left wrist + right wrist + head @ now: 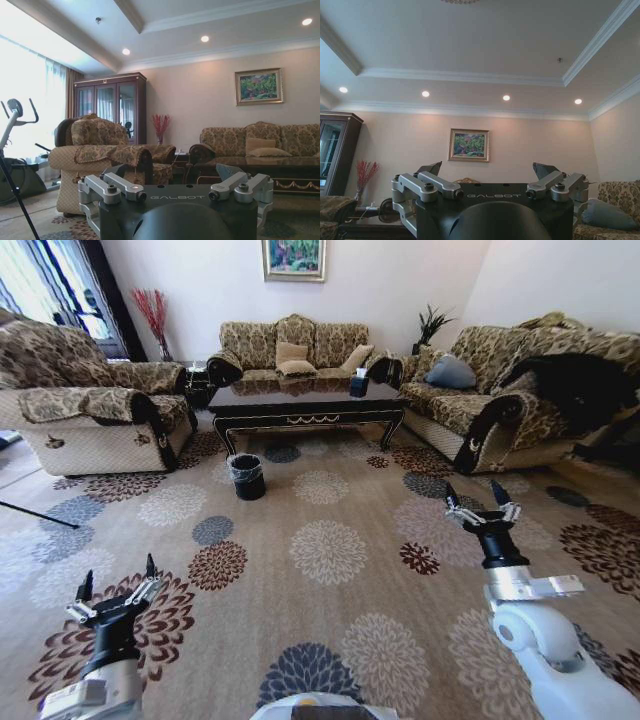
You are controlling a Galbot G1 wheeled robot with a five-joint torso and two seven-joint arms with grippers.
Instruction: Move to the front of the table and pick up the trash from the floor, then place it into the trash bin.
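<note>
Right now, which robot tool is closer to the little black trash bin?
The left tool. The trash bin stands ahead of it, slightly toward the middle; the right tool is farther off, across the carpet.

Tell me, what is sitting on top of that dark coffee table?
A black tissue box stands near the right end of the table. The glossy top otherwise shows reflections; anything small and flat cannot be made out.
</note>
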